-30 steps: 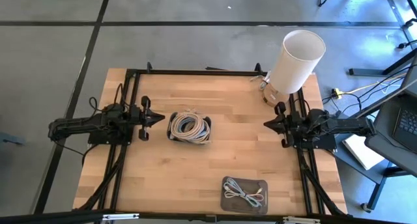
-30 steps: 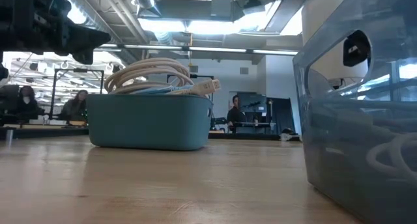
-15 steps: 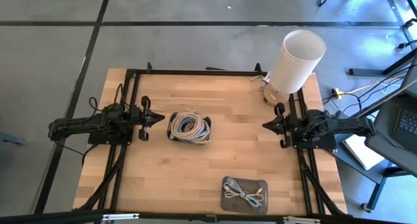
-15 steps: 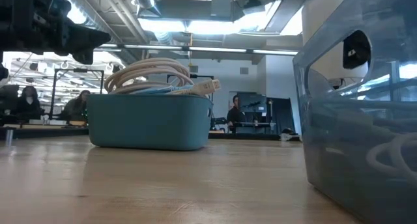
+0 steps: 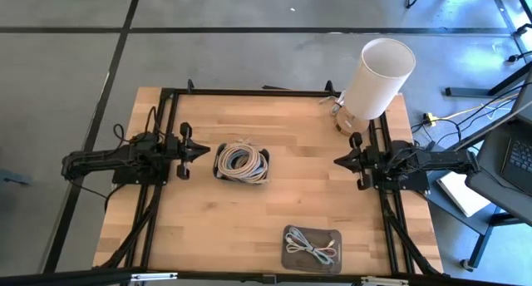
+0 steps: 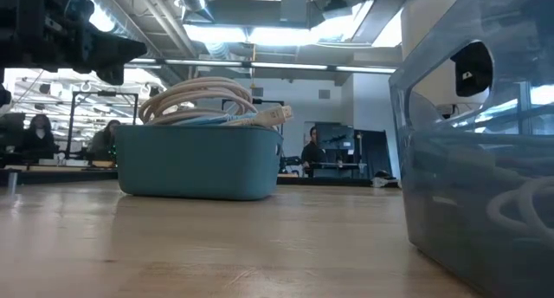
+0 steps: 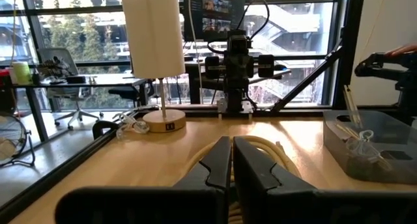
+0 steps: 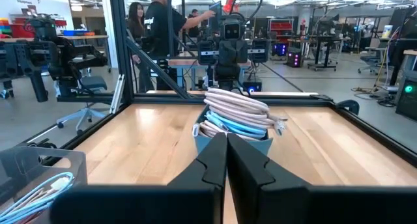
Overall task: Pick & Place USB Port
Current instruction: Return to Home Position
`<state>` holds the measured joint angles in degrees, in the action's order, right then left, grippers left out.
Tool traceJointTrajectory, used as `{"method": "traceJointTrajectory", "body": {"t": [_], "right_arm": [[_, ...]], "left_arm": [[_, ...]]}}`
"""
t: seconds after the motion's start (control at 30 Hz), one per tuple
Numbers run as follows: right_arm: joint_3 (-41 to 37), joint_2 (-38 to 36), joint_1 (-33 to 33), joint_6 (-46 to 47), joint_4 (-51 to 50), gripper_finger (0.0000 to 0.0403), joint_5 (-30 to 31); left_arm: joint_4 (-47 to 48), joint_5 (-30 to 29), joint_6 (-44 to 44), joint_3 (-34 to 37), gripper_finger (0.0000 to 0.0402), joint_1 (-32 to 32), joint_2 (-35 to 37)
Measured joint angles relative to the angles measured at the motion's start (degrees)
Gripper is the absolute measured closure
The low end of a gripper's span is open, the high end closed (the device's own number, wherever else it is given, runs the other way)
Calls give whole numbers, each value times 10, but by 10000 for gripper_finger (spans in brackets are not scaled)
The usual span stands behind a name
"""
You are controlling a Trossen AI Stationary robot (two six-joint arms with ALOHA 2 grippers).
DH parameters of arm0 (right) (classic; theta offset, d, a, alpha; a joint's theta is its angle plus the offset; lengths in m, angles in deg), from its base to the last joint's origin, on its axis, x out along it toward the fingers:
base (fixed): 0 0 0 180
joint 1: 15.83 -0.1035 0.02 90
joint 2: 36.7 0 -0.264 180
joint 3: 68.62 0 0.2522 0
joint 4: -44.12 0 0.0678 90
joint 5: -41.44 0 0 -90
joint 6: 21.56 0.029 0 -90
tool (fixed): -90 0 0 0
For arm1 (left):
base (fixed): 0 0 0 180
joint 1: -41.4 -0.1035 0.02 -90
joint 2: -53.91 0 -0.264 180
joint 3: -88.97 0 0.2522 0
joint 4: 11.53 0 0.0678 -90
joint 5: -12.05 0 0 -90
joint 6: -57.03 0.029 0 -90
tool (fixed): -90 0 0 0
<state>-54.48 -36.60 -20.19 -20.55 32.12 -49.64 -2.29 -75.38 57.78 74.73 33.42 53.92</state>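
A teal bin [image 5: 243, 163] piled with coiled white and blue cables stands left of the table's centre; it also shows in the low view [image 6: 197, 159] and the right wrist view [image 8: 236, 127]. A clear grey tray [image 5: 312, 249] holding a few cables sits near the table's near edge, also seen in the left wrist view [image 7: 371, 146]. My left gripper [image 5: 204, 150] hovers shut just left of the teal bin, pointing at it [image 7: 231, 160]. My right gripper [image 5: 337, 160] is shut at the right side, well away from both containers [image 8: 226, 157].
A white lamp [image 5: 376, 80] on a round wooden base stands at the far right corner. Black frame rails [image 5: 249, 92] run along the table's edges. Bare wood [image 5: 303, 165] lies between the teal bin and the right gripper. People show in the room beyond [image 8: 163, 35].
Nothing has clearly moved.
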Motion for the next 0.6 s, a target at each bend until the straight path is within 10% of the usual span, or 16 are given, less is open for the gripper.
{"method": "traceJointTrajectory", "body": {"t": [0.6], "right_arm": [[0,0,0,0,0,386,0]], "left_arm": [[0,0,0,0,394,0,0]]}}
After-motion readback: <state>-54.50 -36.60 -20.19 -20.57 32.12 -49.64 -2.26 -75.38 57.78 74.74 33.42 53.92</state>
